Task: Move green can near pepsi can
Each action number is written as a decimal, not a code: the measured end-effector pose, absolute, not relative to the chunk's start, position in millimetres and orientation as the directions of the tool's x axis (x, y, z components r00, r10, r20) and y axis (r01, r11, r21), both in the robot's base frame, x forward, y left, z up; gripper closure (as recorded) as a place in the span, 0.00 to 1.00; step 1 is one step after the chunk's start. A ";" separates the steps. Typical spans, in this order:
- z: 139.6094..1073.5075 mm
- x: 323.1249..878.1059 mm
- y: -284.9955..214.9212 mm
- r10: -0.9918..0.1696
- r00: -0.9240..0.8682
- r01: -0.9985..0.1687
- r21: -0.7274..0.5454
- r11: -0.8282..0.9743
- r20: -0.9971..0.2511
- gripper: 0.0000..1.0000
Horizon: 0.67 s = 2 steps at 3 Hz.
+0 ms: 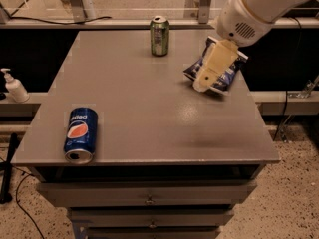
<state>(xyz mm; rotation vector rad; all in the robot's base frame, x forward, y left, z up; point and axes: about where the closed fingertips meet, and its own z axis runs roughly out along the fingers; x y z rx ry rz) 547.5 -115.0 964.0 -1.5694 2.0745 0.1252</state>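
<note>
The green can [159, 36] stands upright at the far middle of the grey table [149, 108], silver top up. The pepsi can [80, 135] lies on its side near the front left corner, its open end toward the front edge. My gripper [210, 72] hangs from the white arm at the upper right. It is above the right side of the table, in front of the blue chip bag, to the right of the green can and apart from it. It holds nothing that I can see.
A blue chip bag [227, 78] lies near the table's right edge, partly hidden by the gripper. A white pump bottle [15, 85] stands on a ledge to the left. Drawers [149, 200] sit under the table top.
</note>
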 end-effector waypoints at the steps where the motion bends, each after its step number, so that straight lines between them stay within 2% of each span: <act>1: 963.2 602.7 -76.7 -0.824 -0.230 -0.890 -0.230 0.393 -0.518 0.00; 2: 958.9 645.7 -41.7 -0.745 -0.311 -0.840 -0.197 0.506 -0.590 0.00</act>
